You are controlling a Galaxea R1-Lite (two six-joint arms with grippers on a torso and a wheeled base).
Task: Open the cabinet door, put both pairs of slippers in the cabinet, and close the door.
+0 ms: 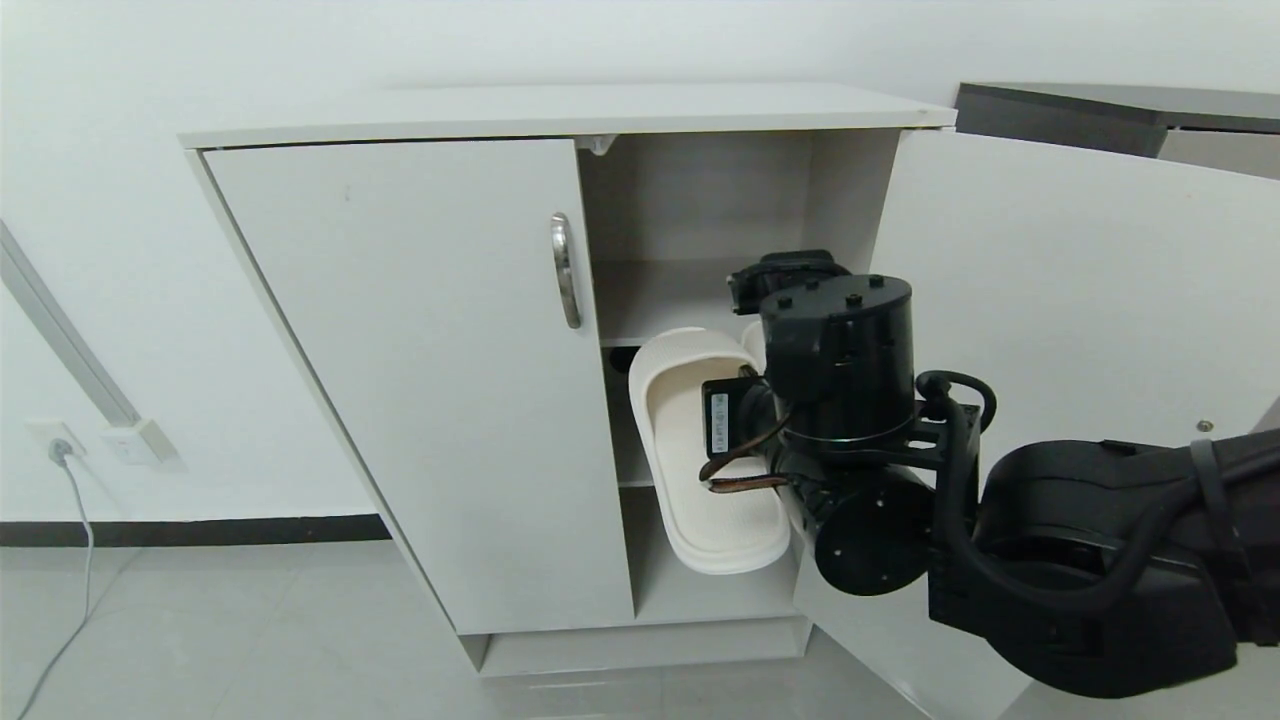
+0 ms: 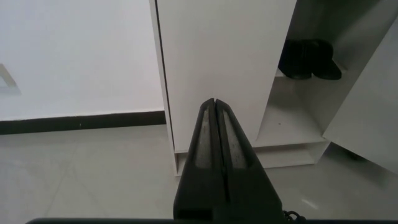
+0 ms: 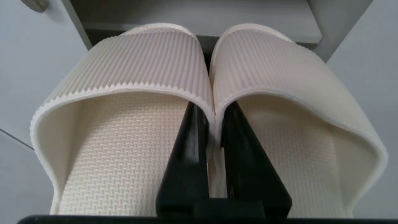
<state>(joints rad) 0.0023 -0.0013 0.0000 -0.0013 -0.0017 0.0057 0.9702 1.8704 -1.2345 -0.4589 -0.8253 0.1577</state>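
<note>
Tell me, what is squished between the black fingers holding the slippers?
The inner sides of both slippers, pressed together. The right gripper has one finger inside each slipper, as the right wrist view shows.

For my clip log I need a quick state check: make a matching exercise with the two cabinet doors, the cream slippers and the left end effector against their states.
Column one:
1. left cabinet door
2. right cabinet door
3. cream slippers
4. left end effector

Column two:
A. swung open
B. shut with nothing in its grip
C. closed
D. clamped in the right end effector

Pairs: 1-C, 2-A, 3-D, 4-B.
</note>
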